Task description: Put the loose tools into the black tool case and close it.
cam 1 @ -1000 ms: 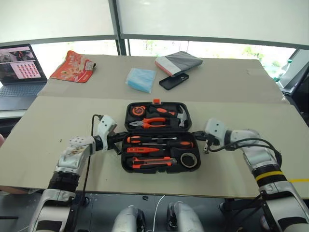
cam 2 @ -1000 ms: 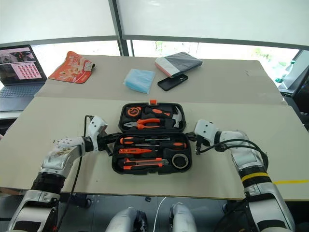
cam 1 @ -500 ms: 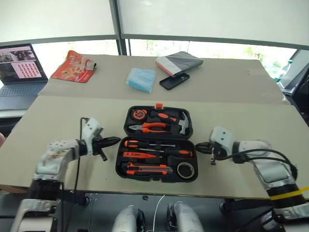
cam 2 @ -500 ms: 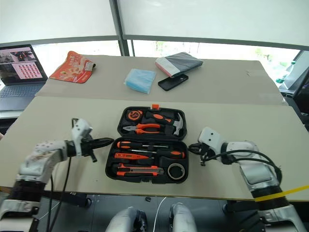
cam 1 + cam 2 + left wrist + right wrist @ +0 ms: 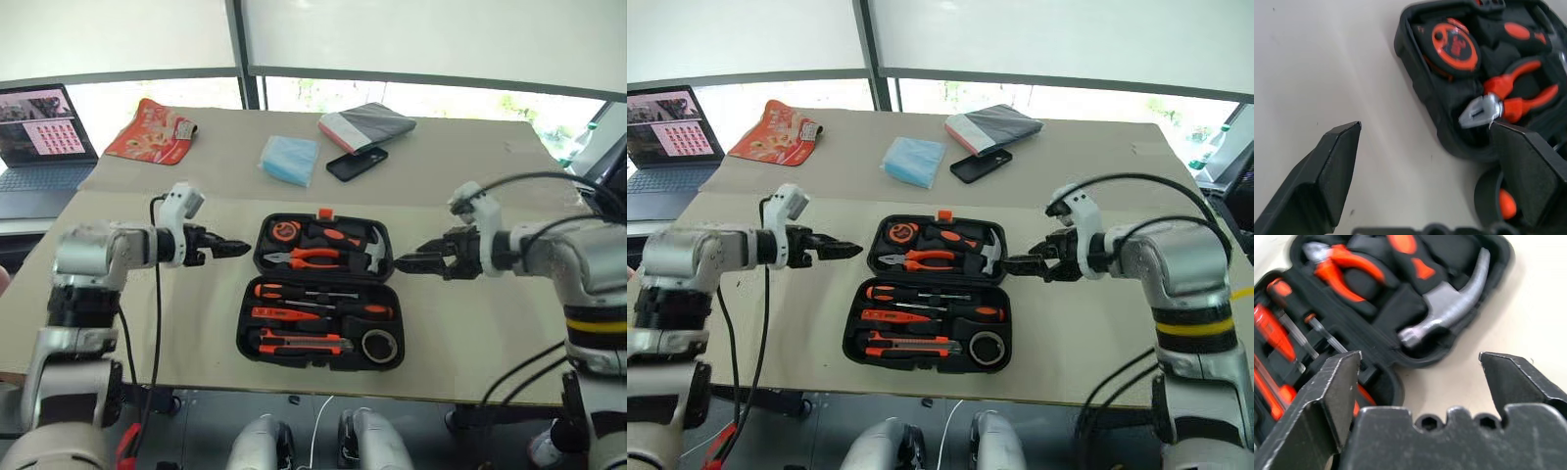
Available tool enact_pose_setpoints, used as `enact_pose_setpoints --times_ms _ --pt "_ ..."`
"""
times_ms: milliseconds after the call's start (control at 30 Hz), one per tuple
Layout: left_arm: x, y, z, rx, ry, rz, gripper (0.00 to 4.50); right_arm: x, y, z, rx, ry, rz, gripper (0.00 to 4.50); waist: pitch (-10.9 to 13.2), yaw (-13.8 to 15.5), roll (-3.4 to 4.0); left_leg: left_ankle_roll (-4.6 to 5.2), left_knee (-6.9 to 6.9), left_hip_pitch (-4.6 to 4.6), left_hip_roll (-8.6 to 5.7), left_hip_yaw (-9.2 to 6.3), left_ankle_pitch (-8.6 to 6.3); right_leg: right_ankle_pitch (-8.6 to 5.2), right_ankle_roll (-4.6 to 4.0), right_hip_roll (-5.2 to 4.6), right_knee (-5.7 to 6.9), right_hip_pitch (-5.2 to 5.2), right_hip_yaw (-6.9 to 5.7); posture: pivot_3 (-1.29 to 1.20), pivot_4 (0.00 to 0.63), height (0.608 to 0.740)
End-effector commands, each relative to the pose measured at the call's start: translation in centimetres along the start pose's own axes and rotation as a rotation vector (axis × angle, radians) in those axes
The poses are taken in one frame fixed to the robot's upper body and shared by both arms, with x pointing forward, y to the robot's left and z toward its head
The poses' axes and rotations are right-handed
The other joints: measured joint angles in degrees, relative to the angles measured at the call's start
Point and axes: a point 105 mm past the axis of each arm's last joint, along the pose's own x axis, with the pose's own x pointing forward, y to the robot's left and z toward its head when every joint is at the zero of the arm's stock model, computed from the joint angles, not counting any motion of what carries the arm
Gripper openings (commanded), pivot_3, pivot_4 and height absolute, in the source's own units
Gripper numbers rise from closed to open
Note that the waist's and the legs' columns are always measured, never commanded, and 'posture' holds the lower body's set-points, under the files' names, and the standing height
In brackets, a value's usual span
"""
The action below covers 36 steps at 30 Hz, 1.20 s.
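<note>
Head views: the black case (image 5: 321, 294) is seen lying open at the centre of the frame on the counter (image 5: 490, 323). Its nearer half holds two screwdrivers (image 5: 323, 292), a slim screwdriver (image 5: 289, 314), a knife (image 5: 299, 342) and a tape ring (image 5: 379, 346); the farther half holds pliers (image 5: 309, 257), a hammer (image 5: 367, 248) and a round orange tape measure (image 5: 282, 231). The left tool (image 5: 235, 249) is shown at centre left, just beside the case's far left corner, empty. The right tool (image 5: 404, 262) is shown at centre right, by the case's right edge, empty. A phone (image 5: 353, 164), a blue pack (image 5: 289, 160), a grey pouch (image 5: 364, 126) and a red packet (image 5: 149, 131) lie in the upper part of the frame; a laptop (image 5: 39, 137) stands at upper left.

Left wrist view: the fingers (image 5: 1327, 176) are spread wide with nothing between them, over bare counter beside the case corner containing the tape measure and pliers.

Right wrist view: the fingers (image 5: 1327, 396) are likewise parted and empty, above the case edge near the hammer head.
</note>
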Motion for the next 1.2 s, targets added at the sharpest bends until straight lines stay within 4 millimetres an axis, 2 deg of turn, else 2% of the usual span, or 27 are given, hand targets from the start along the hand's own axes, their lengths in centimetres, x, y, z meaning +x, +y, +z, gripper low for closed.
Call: enact_pose_setpoints --times_ms 33,133,267,367,500,567,600,733,767,800,867,933,967,1000,1067,1133,1200 --pt "2.0 0.3 0.2 0.013 0.036 0.050 4.43 1.4 -1.5 1.7 0.037 -0.014 -0.086 4.50 0.00 -0.28 0.00 0.00 -0.01 0.00 -0.01 0.03 0.00 0.00 0.01 0.01 -0.01 0.00 0.01 0.00 0.150 0.740" --pt "2.8 0.6 0.2 0.011 0.040 0.068 4.43 2.4 -2.4 2.2 0.041 -0.014 -0.135 4.50 0.00 -0.34 0.00 -0.04 0.00 -0.01 -0.02 0.12 0.02 0.01 0.03 0.05 0.00 -0.02 0.01 0.00 0.150 0.740" --pt "3.2 0.5 0.5 0.000 0.042 0.061 4.43 3.3 -2.5 2.1 0.042 0.012 -0.135 4.50 0.00 -0.45 0.00 -0.17 -0.08 0.00 0.00 0.15 0.10 0.02 0.01 0.09 0.02 -0.08 0.03 0.00 0.150 0.740" --pt "3.2 0.3 0.3 -0.010 0.062 0.053 4.50 3.6 -2.5 1.4 0.032 0.069 -0.143 3.87 0.00 -0.55 0.00 -0.19 -0.11 0.01 0.01 0.15 0.11 0.02 0.01 0.10 0.02 -0.08 0.04 0.00 0.150 0.740" --pt "3.0 0.2 -0.1 -0.034 0.104 0.039 4.50 4.0 -2.3 0.5 0.071 0.133 -0.145 2.47 0.00 -0.65 0.00 -0.19 -0.10 0.02 0.01 0.16 0.11 0.01 0.02 0.09 0.04 -0.08 0.05 0.00 0.150 0.740" --pt "3.0 0.4 -0.7 -0.035 0.129 0.049 4.00 4.5 -2.5 0.2 0.095 0.144 -0.155 1.75 0.00 -0.65 0.00 -0.20 -0.09 0.04 0.01 0.16 0.11 0.01 0.02 0.08 0.07 -0.08 0.06 0.00 0.150 0.740" --pt "3.0 0.5 -0.9 -0.043 0.142 0.050 3.90 4.8 -2.6 0.0 0.107 0.157 -0.162 1.52 0.00 -0.63 0.00 -0.21 -0.09 0.06 0.01 0.16 0.12 0.01 0.02 0.08 0.08 -0.07 0.06 0.00 0.150 0.740" --pt "3.2 0.8 -1.4 -0.084 0.155 0.047 2.46 5.4 -2.9 -0.6 0.137 0.197 -0.174 0.13 0.00 -0.60 0.00 -0.24 0.00 0.22 -0.03 0.20 0.10 -0.03 0.06 -0.02 0.40 -0.02 0.09 0.00 0.150 0.740" --pt "3.2 0.9 -1.4 -0.096 0.152 0.047 2.06 5.5 -2.9 -0.8 0.145 0.208 -0.174 0.00 0.00 -0.59 0.00 -0.27 -0.01 0.26 -0.04 0.21 0.08 -0.05 0.11 -0.06 0.44 -0.01 0.09 0.00 0.150 0.740" --pt "3.3 0.9 -1.4 -0.110 0.148 0.044 1.81 5.6 -2.8 -0.9 0.174 0.215 -0.168 0.00 0.00 -0.55 0.00 -0.33 0.00 0.27 -0.04 0.20 0.05 -0.14 0.25 -0.13 0.47 -0.01 0.11 0.00 0.150 0.740" --pt "3.5 0.8 -1.2 -0.132 0.126 0.032 1.03 5.9 -2.7 -0.7 0.214 0.183 -0.148 0.00 -0.01 -0.58 0.01 -0.50 -0.01 0.34 -0.05 0.20 0.01 -0.16 0.29 -0.42 0.59 0.01 0.12 0.00 0.150 0.740" --pt "3.7 0.6 -0.8 -0.140 0.075 0.010 0.38 6.1 -2.6 0.4 0.211 0.090 -0.117 0.00 -0.03 -0.63 -0.01 -0.64 0.00 0.39 -0.04 0.18 -0.03 -0.16 0.28 -0.54 0.64 0.06 0.13 0.00 0.150 0.740" --pt "3.5 0.6 -0.5 -0.151 0.036 -0.002 0.01 6.0 -2.1 2.1 0.159 -0.023 -0.071 0.00 -0.04 -0.67 -0.01 -0.66 0.00 0.41 -0.04 0.19 -0.01 -0.16 0.28 -0.54 0.66 0.07 0.13 0.00 0.150 0.740" --pt "3.3 0.5 0.4 -0.131 -0.051 -0.033 0.01 5.4 -1.9 3.7 0.063 -0.134 -0.054 0.00 -0.04 -0.75 -0.01 -0.69 -0.01 0.41 -0.04 0.18 0.01 -0.16 0.28 -0.54 0.65 0.07 0.13 0.00 0.150 0.740" --pt "2.2 0.0 2.1 -0.093 -0.229 -0.102 0.01 4.0 -1.1 5.5 -0.126 -0.286 -0.044 0.00 -0.03 -0.99 -0.01 -0.72 -0.04 0.42 -0.04 0.17 0.03 -0.15 0.30 -0.55 0.68 0.07 0.15 0.00 0.150 0.740" --pt "0.9 -0.2 2.8 -0.021 -0.368 -0.133 0.01 2.8 -0.2 5.8 -0.281 -0.381 -0.038 0.00 0.02 -1.19 -0.03 -0.76 -0.09 0.33 -0.06 0.17 0.05 -0.15 0.29 -0.59 0.72 -0.06 0.19 0.00 0.150 0.740" --pt "-0.8 -0.4 2.7 0.074 -0.506 -0.157 0.01 1.7 0.8 5.1 -0.494 -0.435 -0.036 0.00 0.04 -1.32 -0.02 -0.60 -0.15 0.09 -0.09 0.19 0.20 -0.05 0.11 -0.55 0.74 -0.34 0.16 0.00 0.150 0.740"
